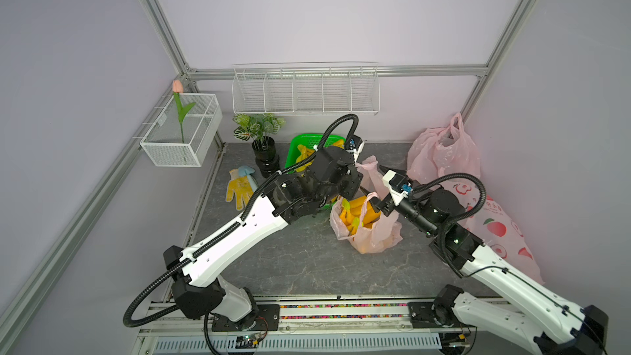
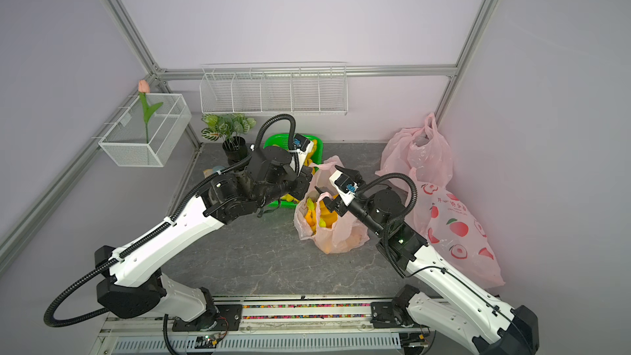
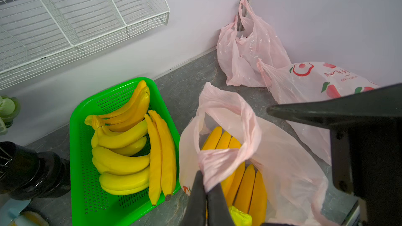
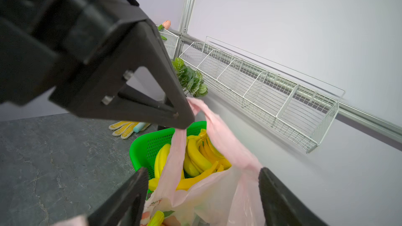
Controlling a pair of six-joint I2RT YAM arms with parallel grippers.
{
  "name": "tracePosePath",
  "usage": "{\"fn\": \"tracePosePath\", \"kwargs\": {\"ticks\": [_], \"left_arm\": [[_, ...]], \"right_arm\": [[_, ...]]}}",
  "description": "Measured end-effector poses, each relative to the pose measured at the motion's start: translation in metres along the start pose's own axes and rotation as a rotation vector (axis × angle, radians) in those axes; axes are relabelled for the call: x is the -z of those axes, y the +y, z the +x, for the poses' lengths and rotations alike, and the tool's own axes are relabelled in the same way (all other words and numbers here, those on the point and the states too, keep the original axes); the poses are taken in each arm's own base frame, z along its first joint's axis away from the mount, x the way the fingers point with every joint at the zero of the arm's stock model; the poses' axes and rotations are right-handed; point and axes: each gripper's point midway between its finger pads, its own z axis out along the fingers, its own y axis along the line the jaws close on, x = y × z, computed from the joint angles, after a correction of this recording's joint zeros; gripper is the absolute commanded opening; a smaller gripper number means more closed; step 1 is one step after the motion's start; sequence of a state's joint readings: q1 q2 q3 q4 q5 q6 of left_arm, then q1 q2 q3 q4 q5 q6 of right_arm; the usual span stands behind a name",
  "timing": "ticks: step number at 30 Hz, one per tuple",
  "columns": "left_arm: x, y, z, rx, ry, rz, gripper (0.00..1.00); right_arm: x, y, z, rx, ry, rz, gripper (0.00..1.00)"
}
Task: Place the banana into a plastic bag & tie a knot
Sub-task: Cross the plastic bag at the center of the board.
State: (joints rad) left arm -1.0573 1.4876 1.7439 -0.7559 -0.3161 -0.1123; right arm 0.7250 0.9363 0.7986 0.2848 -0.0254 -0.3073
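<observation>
A pink plastic bag (image 1: pixel 375 240) stands mid-table with an orange-yellow banana bunch (image 1: pixel 356 211) inside, seen also in the left wrist view (image 3: pixel 239 179). My left gripper (image 3: pixel 205 183) is shut on one bag handle, whose loop (image 1: pixel 370 165) sticks up past its tips. My right gripper (image 4: pixel 200 170) is open, its fingers wide apart on either side of the bag's upper film (image 4: pixel 217 192), pinching nothing. In a top view the right gripper (image 2: pixel 326 177) sits just right of the left one. More bananas (image 3: pixel 121 140) lie in the green basket (image 3: pixel 75 148) behind the bag.
Spare pink bags (image 1: pixel 444 155) and a fruit-printed bag (image 1: pixel 495 230) fill the back right corner. A potted plant (image 1: pixel 263 145) and a yellow glove (image 1: pixel 239 187) lie left of the basket. A wire shelf (image 1: pixel 304 93) hangs on the back wall.
</observation>
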Motion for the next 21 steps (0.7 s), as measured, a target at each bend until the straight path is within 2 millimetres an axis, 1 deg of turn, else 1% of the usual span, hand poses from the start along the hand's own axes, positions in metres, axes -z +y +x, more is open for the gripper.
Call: {"fn": "tracePosePath", "kwargs": {"ticks": [3, 7, 9, 10, 12, 14, 17, 19, 21], "left_arm": [[0.006, -0.011, -0.005, -0.020, -0.015, 0.021, 0.00], [0.012, -0.020, -0.010, -0.030, -0.034, 0.049, 0.00], [0.013, -0.023, -0.011, -0.030, -0.038, 0.058, 0.00], [0.014, -0.025, -0.012, -0.027, -0.043, 0.065, 0.00], [0.015, -0.029, -0.015, -0.018, -0.054, 0.085, 0.00], [0.016, -0.033, -0.017, -0.002, -0.068, 0.109, 0.00], [0.020, -0.035, -0.017, 0.015, -0.082, 0.132, 0.00], [0.022, -0.035, -0.017, 0.023, -0.092, 0.139, 0.00], [0.025, -0.034, -0.016, 0.029, -0.107, 0.144, 0.15]], "right_arm": [[-0.009, 0.006, -0.001, 0.002, 0.003, -0.021, 0.83], [-0.017, 0.015, 0.009, 0.002, 0.032, -0.047, 0.83], [-0.020, 0.020, 0.013, 0.000, 0.042, -0.060, 0.80], [-0.021, 0.022, 0.014, -0.004, 0.044, -0.066, 0.76], [-0.023, 0.024, 0.015, -0.018, 0.048, -0.071, 0.66], [-0.024, 0.023, 0.013, -0.034, 0.046, -0.064, 0.44], [-0.025, 0.020, 0.007, -0.057, 0.039, -0.054, 0.19], [-0.025, 0.018, 0.002, -0.077, 0.038, -0.053, 0.07], [-0.024, 0.015, -0.002, -0.096, 0.037, -0.053, 0.07]]}}
